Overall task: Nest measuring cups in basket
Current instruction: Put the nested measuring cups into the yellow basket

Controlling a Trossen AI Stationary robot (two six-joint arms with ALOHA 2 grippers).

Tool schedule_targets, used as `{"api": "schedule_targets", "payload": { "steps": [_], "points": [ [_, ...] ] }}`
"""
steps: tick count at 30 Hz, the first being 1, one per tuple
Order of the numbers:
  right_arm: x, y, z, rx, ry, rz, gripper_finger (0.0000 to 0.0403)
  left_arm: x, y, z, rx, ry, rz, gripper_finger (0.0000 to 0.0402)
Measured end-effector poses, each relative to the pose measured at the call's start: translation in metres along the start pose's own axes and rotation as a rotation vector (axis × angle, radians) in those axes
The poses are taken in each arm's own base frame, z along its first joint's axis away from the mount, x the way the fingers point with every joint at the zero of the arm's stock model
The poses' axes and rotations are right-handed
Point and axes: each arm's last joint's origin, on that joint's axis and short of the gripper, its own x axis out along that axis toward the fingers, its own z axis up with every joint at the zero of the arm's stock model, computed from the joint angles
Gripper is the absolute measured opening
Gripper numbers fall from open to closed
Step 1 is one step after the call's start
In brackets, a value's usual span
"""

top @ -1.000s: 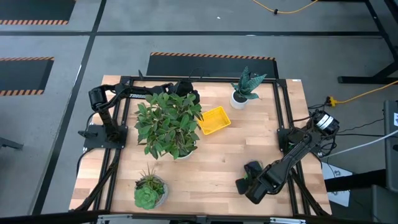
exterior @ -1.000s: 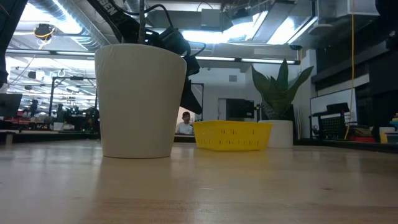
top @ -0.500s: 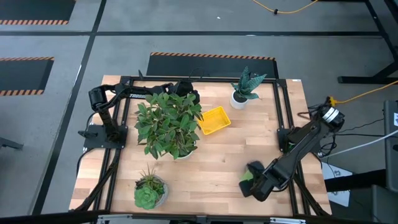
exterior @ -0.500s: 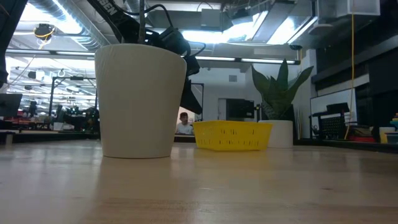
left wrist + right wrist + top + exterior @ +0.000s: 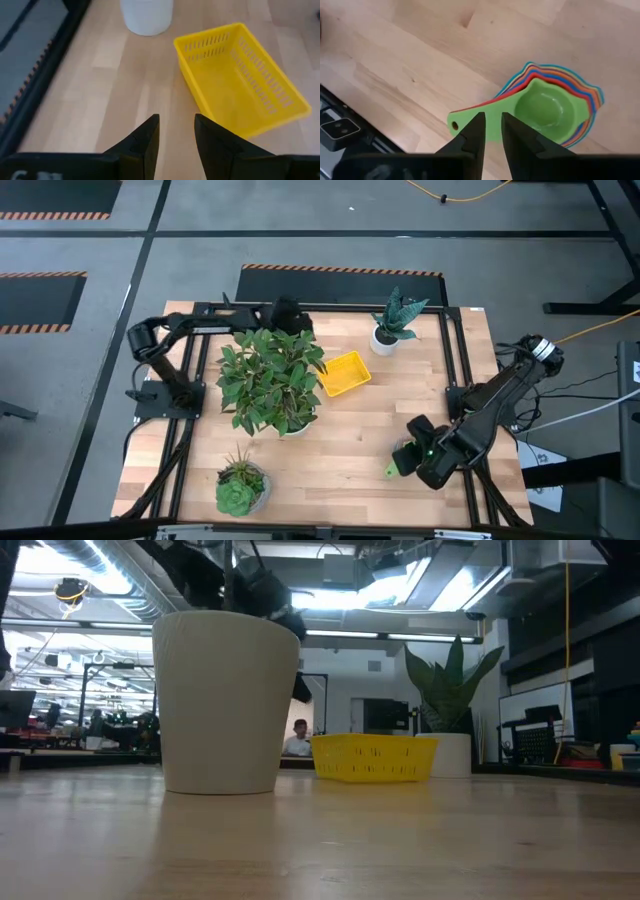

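Right gripper (image 5: 489, 131) hovers just above the nested cups (image 5: 545, 110), fingers nearly together, gripping nothing; left gripper (image 5: 176, 132) slightly parted beside the basket (image 5: 240, 80).

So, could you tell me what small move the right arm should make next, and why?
Probably lower the right gripper onto the handle of the measuring cups and close. The cups already sit stacked on the table, the handle lies between the narrowly parted jaws, and the basket looks empty. The left gripper is moving up and away from the basket.
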Motion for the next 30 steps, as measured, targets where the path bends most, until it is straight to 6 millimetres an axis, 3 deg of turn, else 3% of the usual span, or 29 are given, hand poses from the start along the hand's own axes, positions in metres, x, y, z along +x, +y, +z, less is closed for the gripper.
{"api": "schedule_targets", "payload": {
  "steps": [5,9,15,22,30],
  "points": [
    [0.001,-0.001,0.003,-0.010,-0.009,-0.012,0.0067,-0.045,-0.007,0.001,-0.005,0.079,-0.007,0.0117],
    [0.001,0.000,0.005,-0.005,-0.016,-0.019,0.0067,-0.080,-0.020,-0.005,0.026,0.035,0.002,0.0117],
    [0.002,0.000,0.008,0.004,-0.019,-0.022,0.0067,-0.123,-0.042,-0.042,0.034,-0.059,0.029,0.0117],
    [0.002,0.000,0.008,0.004,-0.018,-0.023,0.0067,-0.146,-0.061,-0.090,0.011,-0.151,0.048,0.0117],
    [0.002,-0.001,0.008,0.002,-0.021,-0.031,0.0067,-0.155,-0.074,-0.129,0.036,-0.224,0.059,0.0117]
  ]
}}
